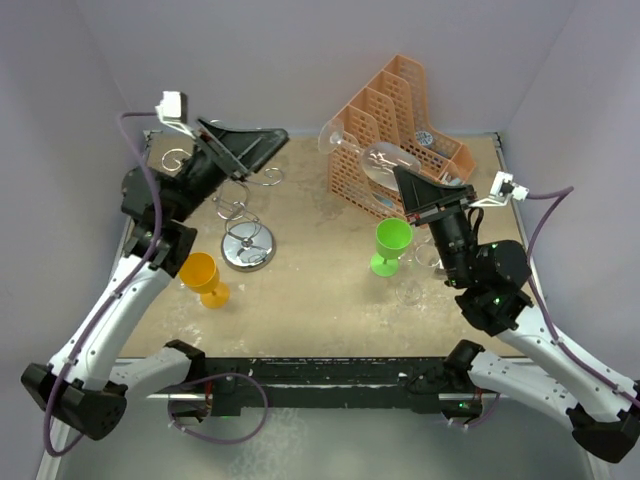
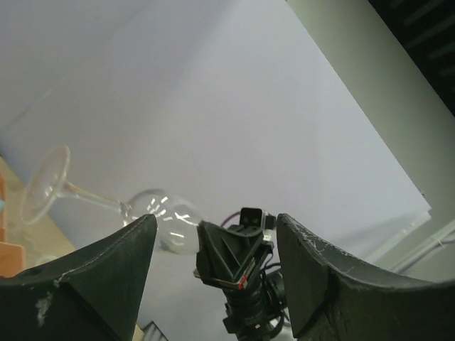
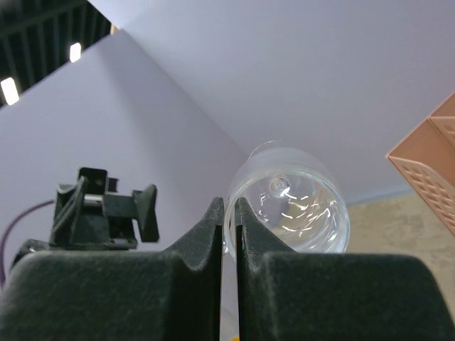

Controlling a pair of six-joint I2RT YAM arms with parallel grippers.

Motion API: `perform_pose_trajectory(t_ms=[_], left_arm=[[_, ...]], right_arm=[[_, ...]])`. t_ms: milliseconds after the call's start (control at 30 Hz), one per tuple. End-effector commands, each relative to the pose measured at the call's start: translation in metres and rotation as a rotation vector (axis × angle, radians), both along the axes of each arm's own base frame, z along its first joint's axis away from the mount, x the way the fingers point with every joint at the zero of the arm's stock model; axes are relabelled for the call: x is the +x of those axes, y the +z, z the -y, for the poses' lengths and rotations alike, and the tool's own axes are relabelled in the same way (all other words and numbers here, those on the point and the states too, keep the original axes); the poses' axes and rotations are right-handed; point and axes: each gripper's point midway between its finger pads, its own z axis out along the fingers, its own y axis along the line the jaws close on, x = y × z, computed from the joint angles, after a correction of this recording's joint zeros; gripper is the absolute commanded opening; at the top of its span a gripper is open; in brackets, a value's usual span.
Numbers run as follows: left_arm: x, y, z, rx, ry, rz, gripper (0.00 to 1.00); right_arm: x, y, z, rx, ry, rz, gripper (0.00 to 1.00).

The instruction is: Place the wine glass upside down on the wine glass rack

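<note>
The clear wine glass (image 1: 362, 155) hangs in the air, lying about level, its foot toward the back left. My right gripper (image 1: 412, 192) is shut on its rim; in the right wrist view the fingers (image 3: 228, 206) pinch the rim of the bowl (image 3: 295, 206). The silver wire rack (image 1: 248, 245) stands at the left on its round shiny base, its curled hooks spread at the top. My left gripper (image 1: 250, 145) is open and empty, raised over the rack's hooks. The left wrist view shows the open jaws (image 2: 213, 284) facing the held glass (image 2: 160, 213).
An orange mesh file organiser (image 1: 395, 125) stands at the back right, just behind the held glass. A green plastic goblet (image 1: 392, 245) stands in front of the right gripper. A yellow-orange plastic goblet (image 1: 203, 278) stands near the left arm, by the rack's base.
</note>
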Motion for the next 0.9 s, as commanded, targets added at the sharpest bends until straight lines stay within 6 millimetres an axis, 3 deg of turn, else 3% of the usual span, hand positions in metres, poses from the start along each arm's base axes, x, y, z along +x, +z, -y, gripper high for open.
perform_pose_trajectory(t_ms=[0, 133, 367, 633, 867], left_arm=[[-0.004, 0.008, 0.035, -0.087, -0.056, -0.008, 0.64], [0.010, 0.002, 0.056, -0.142, -0.023, -0.079, 0.57], [0.041, -0.009, 0.064, -0.205, 0.138, -0.212, 0.54], [0.052, 0.003, 0.064, -0.351, 0.173, -0.253, 0.59], [0.047, 0.022, 0.064, -0.416, 0.160, -0.207, 0.60]], right_arm=[[-0.016, 0.051, 0.030, 0.257, -0.018, 0.116, 0.00], [-0.022, 0.062, 0.034, 0.319, 0.001, 0.151, 0.00], [-0.030, 0.073, 0.031, 0.350, 0.050, 0.202, 0.00], [-0.035, 0.073, 0.021, 0.364, 0.117, 0.223, 0.00], [-0.035, 0.072, 0.006, 0.378, 0.187, 0.223, 0.00]])
